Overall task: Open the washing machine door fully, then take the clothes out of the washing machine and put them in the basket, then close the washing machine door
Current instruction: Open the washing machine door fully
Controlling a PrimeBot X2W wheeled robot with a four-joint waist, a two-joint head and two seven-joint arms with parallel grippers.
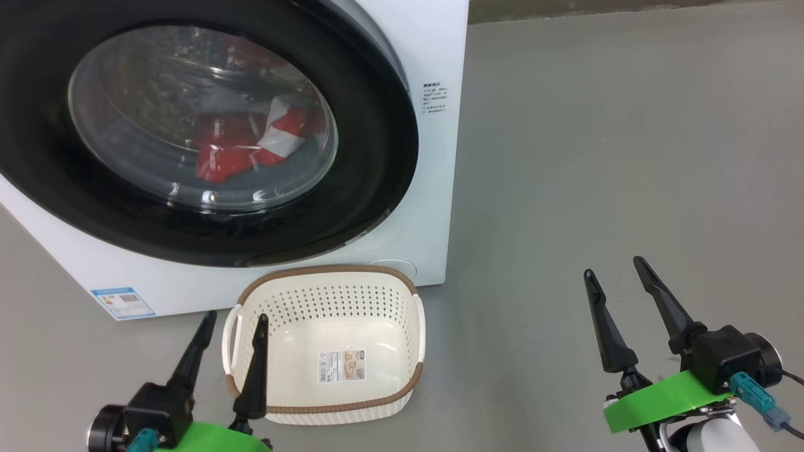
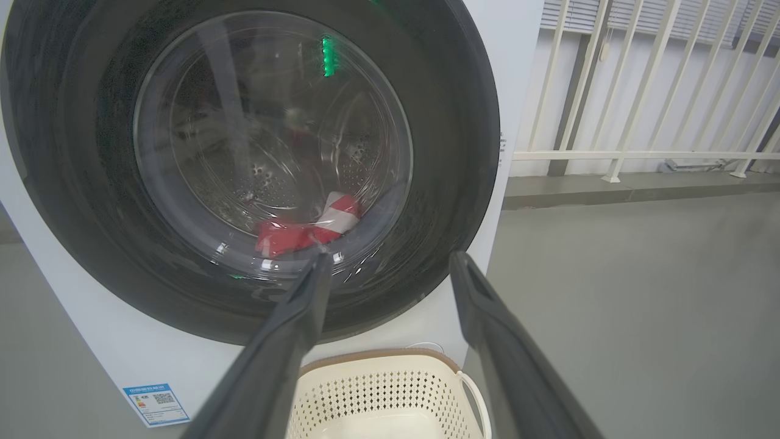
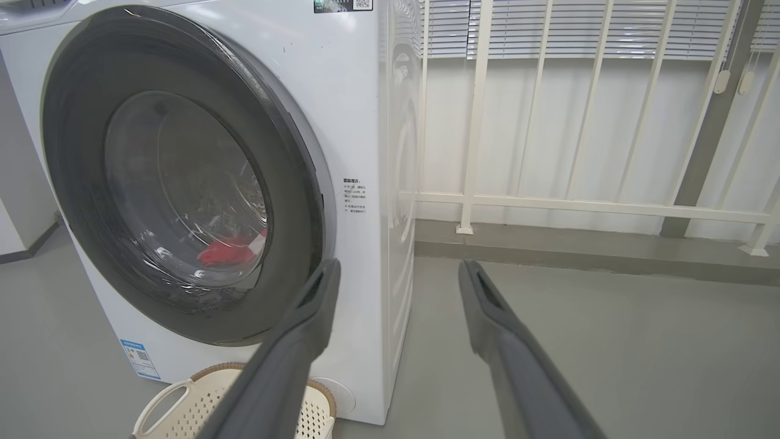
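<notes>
1. Head view: the large round washing machine door (image 1: 144, 119), with a glossy black rim and a clear glass window, takes up the upper left of the frame. It is closed against the big white front-loading washing machine (image 1: 433, 188).
2. Behind the glass, the bright red and white fabric clothes (image 1: 232, 150) lie low in the drum.
3. The small cream perforated plastic basket (image 1: 333, 301), brown-rimmed, stands at lower centre on the grey floor (image 1: 597, 125), just before the machine.
4. At lower left, the left gripper (image 1: 236, 316) has its jaws spread, and one finger overlaps the basket's left edge.
5. At lower right, the right gripper (image 1: 613, 266) has its jaws spread over the floor, well apart from the basket.
</notes>
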